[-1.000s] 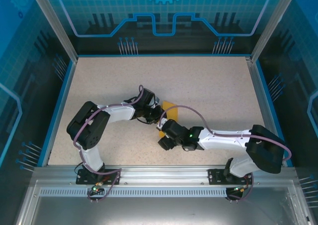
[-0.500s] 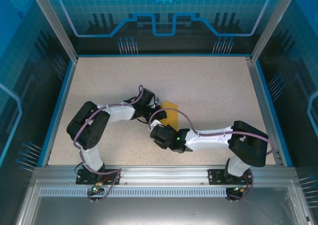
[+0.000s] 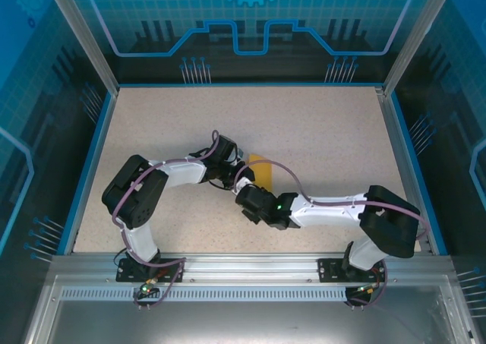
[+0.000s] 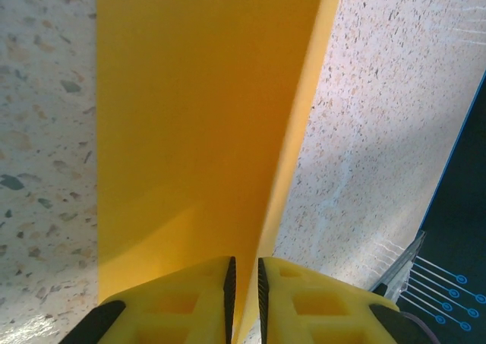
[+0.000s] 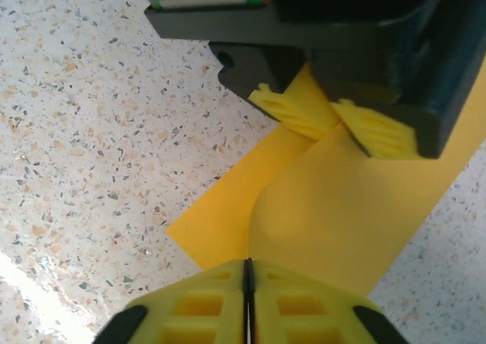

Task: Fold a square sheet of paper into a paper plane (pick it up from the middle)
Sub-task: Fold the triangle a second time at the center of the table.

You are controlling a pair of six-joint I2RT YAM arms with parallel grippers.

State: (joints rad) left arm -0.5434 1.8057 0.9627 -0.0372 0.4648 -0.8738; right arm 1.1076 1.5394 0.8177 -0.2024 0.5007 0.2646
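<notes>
Square sheet of paper (image 3: 263, 175): orange-yellow, doubled over into a narrow strip, mid counter (image 3: 326, 131). Lower layer lies flat; upper layer (image 5: 342, 215) bows up to a raised crease edge (image 4: 292, 131).

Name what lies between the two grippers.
The square sheet of paper spans from right gripper to left gripper, seen in the right wrist view.

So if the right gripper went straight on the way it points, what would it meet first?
Probably the left gripper, pinching the folded orange-yellow paper sheet just ahead; depth is unclear.
</notes>
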